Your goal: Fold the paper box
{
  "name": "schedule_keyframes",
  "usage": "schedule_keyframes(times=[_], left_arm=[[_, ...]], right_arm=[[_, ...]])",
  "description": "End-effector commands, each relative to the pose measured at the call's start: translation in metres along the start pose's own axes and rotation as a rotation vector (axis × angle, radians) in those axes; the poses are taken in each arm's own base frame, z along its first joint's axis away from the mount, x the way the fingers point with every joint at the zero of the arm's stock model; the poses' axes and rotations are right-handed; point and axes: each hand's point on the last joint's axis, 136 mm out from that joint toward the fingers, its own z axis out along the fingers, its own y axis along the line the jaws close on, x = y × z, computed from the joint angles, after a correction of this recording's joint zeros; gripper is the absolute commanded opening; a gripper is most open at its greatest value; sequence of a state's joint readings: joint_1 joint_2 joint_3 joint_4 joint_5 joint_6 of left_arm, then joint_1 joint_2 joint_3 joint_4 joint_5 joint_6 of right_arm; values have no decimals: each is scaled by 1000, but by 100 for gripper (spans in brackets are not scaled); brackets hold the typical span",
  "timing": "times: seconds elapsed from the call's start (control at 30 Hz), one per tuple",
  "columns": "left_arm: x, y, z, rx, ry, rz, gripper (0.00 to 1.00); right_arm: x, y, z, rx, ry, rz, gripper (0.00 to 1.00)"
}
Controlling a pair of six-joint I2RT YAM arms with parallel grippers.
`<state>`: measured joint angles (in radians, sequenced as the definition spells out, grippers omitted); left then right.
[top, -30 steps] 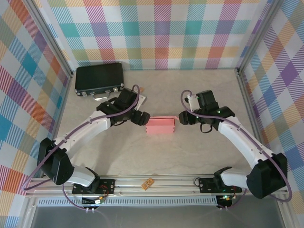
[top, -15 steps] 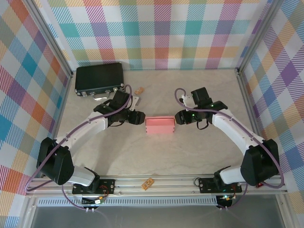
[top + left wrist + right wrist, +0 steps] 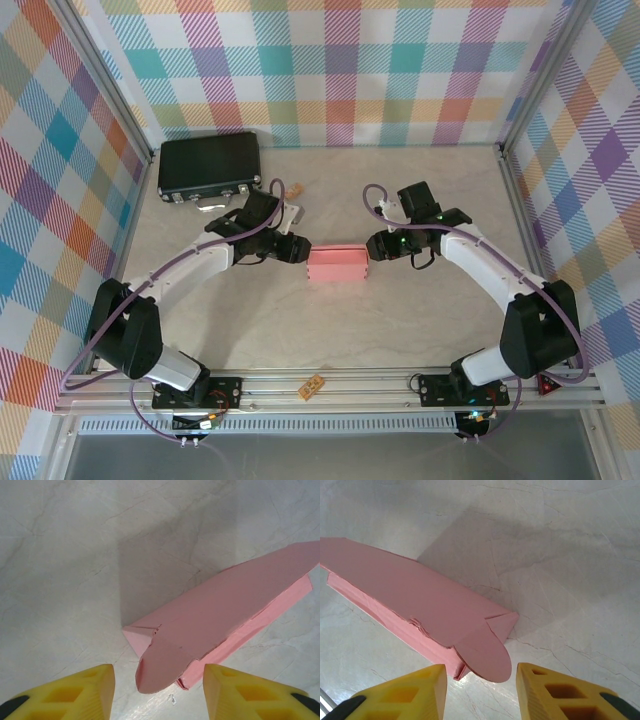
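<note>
The paper box [image 3: 337, 264] is a flat salmon-pink card box lying in the middle of the table. A rounded flap sticks out at each short end. My left gripper [image 3: 297, 250] is at its left end. In the left wrist view the box [image 3: 225, 605] runs away to the upper right. Its flap [image 3: 162, 667] reaches in between my yellow fingertips [image 3: 75, 695] without touching them. My right gripper [image 3: 376, 245] is at the right end. There the box [image 3: 405, 597] has its flap [image 3: 485, 657] between the open fingers [image 3: 555, 695], clear of both.
A black hard case [image 3: 209, 165] lies at the back left, with a small wooden piece [image 3: 293, 188] to its right. Another wooden piece [image 3: 313, 386] rests on the front rail. Metal frame posts and plaid walls close in the sides.
My left jaws have narrowed a good deal and the right ones a little. Both grippers stay at the box's ends. The right arm has swung inward.
</note>
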<state>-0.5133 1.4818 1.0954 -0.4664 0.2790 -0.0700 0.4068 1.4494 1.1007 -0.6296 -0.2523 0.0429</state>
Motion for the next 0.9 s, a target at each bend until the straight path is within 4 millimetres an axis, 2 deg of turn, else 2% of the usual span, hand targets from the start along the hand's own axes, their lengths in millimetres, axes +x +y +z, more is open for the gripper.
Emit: schedule_keyframes(times=[0.0,0.4,0.87], left_arm=[[2,-2,1,25,10,15,47],[15,-1,3,33,41,10,39],[16,-6,1,65,33,2,28]], right_arm=[[-9,6,-1,-33,-12,-13,41],[-4,3,4,-33,2,5,36],[-4,11,3,-75,-9,29,31]])
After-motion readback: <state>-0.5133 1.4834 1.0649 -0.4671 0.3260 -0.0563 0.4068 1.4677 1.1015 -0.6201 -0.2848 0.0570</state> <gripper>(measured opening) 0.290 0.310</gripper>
